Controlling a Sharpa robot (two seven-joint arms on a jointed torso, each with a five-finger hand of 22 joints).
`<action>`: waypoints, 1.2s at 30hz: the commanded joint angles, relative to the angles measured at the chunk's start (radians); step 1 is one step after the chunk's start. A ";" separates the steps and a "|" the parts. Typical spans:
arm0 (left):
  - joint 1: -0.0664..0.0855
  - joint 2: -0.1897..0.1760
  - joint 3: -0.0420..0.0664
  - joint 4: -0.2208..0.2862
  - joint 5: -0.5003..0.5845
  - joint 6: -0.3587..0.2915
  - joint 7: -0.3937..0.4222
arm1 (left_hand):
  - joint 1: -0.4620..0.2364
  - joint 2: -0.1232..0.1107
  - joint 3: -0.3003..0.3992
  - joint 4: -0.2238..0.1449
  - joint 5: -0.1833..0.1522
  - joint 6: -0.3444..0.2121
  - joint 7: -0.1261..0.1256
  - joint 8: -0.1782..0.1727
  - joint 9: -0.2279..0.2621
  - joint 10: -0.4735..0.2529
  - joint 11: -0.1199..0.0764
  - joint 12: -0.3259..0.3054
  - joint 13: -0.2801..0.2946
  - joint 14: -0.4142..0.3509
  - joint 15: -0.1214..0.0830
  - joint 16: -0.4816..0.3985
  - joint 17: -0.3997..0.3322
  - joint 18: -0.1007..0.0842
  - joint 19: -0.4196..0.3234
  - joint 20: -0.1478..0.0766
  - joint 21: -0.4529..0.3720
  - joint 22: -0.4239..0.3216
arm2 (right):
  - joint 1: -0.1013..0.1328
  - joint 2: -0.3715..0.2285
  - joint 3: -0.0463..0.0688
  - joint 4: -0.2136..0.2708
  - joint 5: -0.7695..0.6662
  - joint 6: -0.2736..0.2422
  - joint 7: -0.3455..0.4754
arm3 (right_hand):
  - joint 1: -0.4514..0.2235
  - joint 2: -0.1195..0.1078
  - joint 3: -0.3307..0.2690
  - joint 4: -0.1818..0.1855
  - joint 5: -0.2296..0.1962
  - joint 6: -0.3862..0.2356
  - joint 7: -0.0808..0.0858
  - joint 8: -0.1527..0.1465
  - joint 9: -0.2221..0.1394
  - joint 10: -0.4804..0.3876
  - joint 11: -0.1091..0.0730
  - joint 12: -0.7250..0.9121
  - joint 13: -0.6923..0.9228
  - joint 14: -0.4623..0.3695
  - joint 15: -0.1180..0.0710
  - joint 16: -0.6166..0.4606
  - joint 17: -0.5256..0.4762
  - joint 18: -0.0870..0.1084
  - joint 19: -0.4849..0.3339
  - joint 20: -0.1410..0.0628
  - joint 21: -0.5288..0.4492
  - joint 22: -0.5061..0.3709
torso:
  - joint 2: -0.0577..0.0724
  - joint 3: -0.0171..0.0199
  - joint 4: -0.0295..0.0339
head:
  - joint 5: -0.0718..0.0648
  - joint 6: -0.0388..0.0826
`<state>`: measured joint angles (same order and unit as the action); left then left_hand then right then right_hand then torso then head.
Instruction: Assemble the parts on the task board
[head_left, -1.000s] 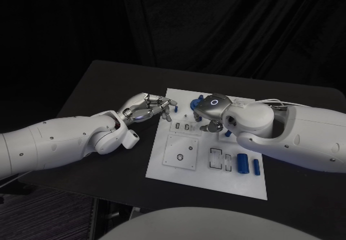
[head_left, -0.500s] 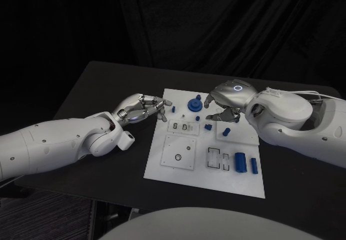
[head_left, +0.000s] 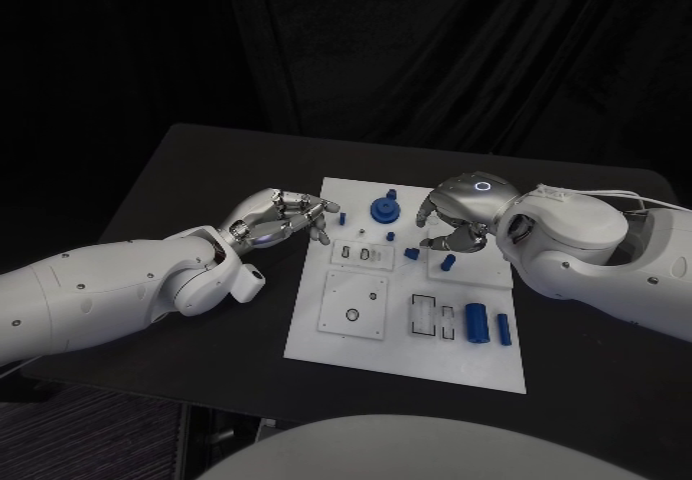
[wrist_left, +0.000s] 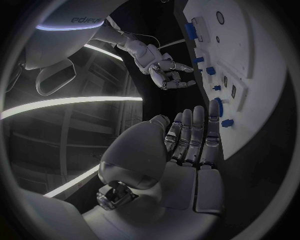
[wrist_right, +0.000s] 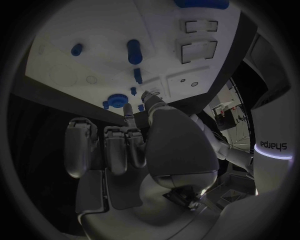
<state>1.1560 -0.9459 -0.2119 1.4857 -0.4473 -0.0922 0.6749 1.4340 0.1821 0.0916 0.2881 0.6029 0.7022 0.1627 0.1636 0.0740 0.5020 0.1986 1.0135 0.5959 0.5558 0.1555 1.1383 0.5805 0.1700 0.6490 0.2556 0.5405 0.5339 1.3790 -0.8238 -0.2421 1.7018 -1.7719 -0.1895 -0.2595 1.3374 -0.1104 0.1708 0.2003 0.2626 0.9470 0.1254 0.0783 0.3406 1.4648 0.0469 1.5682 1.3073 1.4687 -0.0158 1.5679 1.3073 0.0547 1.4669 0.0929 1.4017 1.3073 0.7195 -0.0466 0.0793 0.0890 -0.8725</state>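
The white task board (head_left: 378, 338) lies mid-table. A blue gear (head_left: 384, 210) stands at its far edge, and a small blue peg (head_left: 342, 218) lies by the left edge. Two small blue pieces (head_left: 411, 254) (head_left: 446, 264) sit mid-board, and two blue cylinders (head_left: 480, 322) lie near the right edge. My left hand (head_left: 289, 218) hovers at the board's far left edge, fingers extended toward the peg and holding nothing (wrist_left: 187, 145). My right hand (head_left: 454, 228) hangs over the board's far right part just beyond the small pieces, fingers loosely apart and empty (wrist_left: 164, 67).
Rectangular and round recesses (head_left: 358, 305) take up the board's near half. Black table (head_left: 202, 170) surrounds the board. My bulky right forearm (head_left: 591, 255) lies over the table at the board's right side.
My right hand has drawn back from the board's middle toward its far right, uncovering the small blue pieces. The left hand has barely moved.
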 joint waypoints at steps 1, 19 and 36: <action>-0.002 0.000 0.001 0.004 0.001 0.007 0.011 | 0.004 -0.009 0.006 0.001 0.006 -0.005 0.000 -0.006 0.000 -0.004 -0.002 -0.005 0.002 -0.004 0.000 -0.005 0.002 -0.001 -0.007 -0.003 0.006 0.001 | -0.013 0.005 0.000 -0.007 0.010 0.035 -0.024 | 0.008 0.001 -0.001 -0.003 0.005 0.003 0.006 -0.002 -0.001 0.106 0.009 0.003 0.263 0.102 0.008 0.003 0.264 -0.014 0.011 0.006 -0.001 0.210 | 0.001 0.0008 0.0020 | -0.003 0.000; -0.003 -0.001 0.001 0.003 0.001 0.010 0.010 | 0.008 -0.011 0.011 -0.001 0.008 -0.005 0.000 -0.006 0.000 -0.004 -0.002 -0.006 0.005 -0.005 -0.001 -0.005 0.004 -0.001 -0.008 -0.003 0.007 0.003 | -0.066 0.053 -0.001 -0.082 0.010 0.021 -0.068 | -0.026 0.011 -0.017 0.025 -0.008 0.033 0.001 0.007 -0.005 0.106 0.006 0.003 0.263 0.102 0.008 0.003 0.264 -0.009 0.001 0.008 -0.017 0.204 | 0.000 -0.0002 0.0018 | -0.005 0.000; -0.005 0.000 0.001 0.002 0.001 0.013 0.009 | 0.011 -0.013 0.016 -0.001 0.010 -0.006 0.000 -0.006 0.000 -0.004 -0.003 -0.008 0.009 -0.005 -0.001 -0.006 0.006 -0.001 -0.009 -0.003 0.008 0.005 | -0.124 0.105 -0.001 -0.155 0.010 -0.064 -0.016 | 0.005 0.031 -0.006 -0.012 0.136 0.126 -0.040 0.075 0.060 0.106 -0.032 0.003 0.263 0.102 -0.022 0.003 0.264 -0.005 -0.009 -0.019 -0.030 0.200 | -0.001 0.0004 0.0012 | -0.002 0.000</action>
<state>1.1530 -0.9465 -0.2120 1.4856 -0.4473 -0.0900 0.6739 1.4392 0.1769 0.1014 0.2868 0.6067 0.7022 0.1627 0.1636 0.0742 0.5020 0.1986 1.0096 0.6043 0.5558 0.1555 1.1383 0.5856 0.1700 0.6453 0.2520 0.5442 0.5369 1.2665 -0.7201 -0.2361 1.5496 -1.7620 -0.2184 -0.2970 1.3278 -0.0754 0.1621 0.1979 0.3719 1.0607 0.0896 0.1404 0.3886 1.4679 0.0239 1.5682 1.3078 1.4667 -0.0289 1.5679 1.3073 0.0548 1.4571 0.0830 1.3746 1.3079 0.7192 -0.0461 0.0812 0.0863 -0.8725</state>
